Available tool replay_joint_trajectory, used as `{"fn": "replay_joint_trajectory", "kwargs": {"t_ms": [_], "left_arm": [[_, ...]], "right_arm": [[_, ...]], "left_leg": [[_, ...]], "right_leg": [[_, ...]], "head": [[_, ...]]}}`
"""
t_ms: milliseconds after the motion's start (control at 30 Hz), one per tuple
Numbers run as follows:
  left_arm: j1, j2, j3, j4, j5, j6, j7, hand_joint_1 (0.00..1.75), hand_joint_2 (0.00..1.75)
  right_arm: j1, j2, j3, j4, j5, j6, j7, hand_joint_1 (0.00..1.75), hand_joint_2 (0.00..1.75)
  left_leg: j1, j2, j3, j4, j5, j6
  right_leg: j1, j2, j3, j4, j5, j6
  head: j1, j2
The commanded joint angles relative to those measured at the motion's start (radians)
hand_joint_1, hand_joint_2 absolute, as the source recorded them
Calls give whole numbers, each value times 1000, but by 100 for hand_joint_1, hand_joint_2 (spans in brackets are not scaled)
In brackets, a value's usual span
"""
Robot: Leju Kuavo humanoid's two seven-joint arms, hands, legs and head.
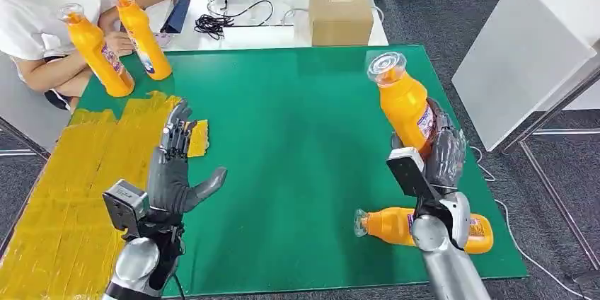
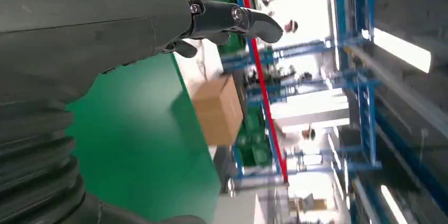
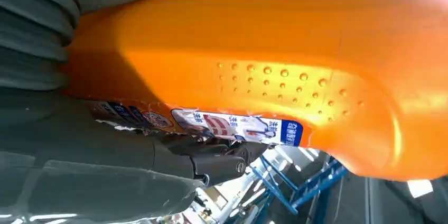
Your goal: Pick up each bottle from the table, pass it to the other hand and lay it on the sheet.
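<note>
Orange plastic bottles number four. One bottle (image 1: 405, 102) is gripped by the right hand (image 1: 442, 151), raised above the right side of the green desk (image 1: 297, 144), tilted with its clear cap toward the far edge; in the right wrist view the held bottle's dimpled orange body (image 3: 274, 76) and printed label lie against the hand's (image 3: 105, 155) grey cover and dark fingers, which wrap its lower part. A second bottle (image 1: 396, 226) lies on its side on the desk near the front right edge, cap pointing left, partly hidden behind the right forearm. Two standing bottles (image 1: 95, 49) sit at the far left corner, tilted, just beside a seated person (image 1: 49, 10); they rest close together where the green surface meets the yellow sheet (image 1: 71, 194). The sheet covers the left portion of the desk and carries no bottle. The left hand (image 1: 177, 165) is raised above the sheet's inner edge, holding nothing, fingers spread and upright, thumb pointing right. One cardboard box (image 1: 340, 13) and a black cable bundle (image 1: 212, 24) sit on the white table beyond.
</note>
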Motion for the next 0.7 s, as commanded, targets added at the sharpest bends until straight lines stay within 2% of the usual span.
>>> {"fn": "replay_joint_trajectory", "kwargs": {"t_ms": [33,100,200,333,400,500,700], "left_arm": [[-90,42,-69,101,16,-57,52,0,175],[-109,40,-81,117,30,-72,63,0,175],[-128,38,-96,135,51,-93,75,0,175],[-128,40,-99,135,64,-105,81,0,175],[-146,38,-108,145,84,-126,88,0,175],[-170,38,-123,157,111,-146,98,0,175],[-191,35,-133,172,136,-159,105,0,175]], "right_arm": [[-12,94,43,-61,-123,76,-76,175,175],[-30,110,95,-26,-163,125,-92,175,175],[-46,136,163,24,-161,131,-101,175,175],[-47,129,175,27,-177,151,-103,175,175],[-67,151,217,83,-178,181,-104,175,175],[-104,179,278,196,-181,189,-112,175,175],[-130,199,326,272,-183,204,-125,175,175]], "left_leg": [[0,0,1,-1,0,-1],[0,2,2,-1,0,-1],[1,3,4,-1,-1,-2],[0,1,2,-1,0,-1],[1,2,6,-1,-2,-2],[1,4,3,-1,-1,-1],[0,1,2,-1,0,-1]], "right_leg": [[0,-1,1,0,0,0],[0,1,2,0,0,0],[1,3,4,-1,0,-1],[0,1,2,-1,0,0],[1,2,6,-1,-1,0],[0,3,3,-1,0,0],[0,1,2,-1,0,0]], "head": [[0,0],[0,0],[0,0],[0,0],[0,0],[0,0],[0,0]]}}
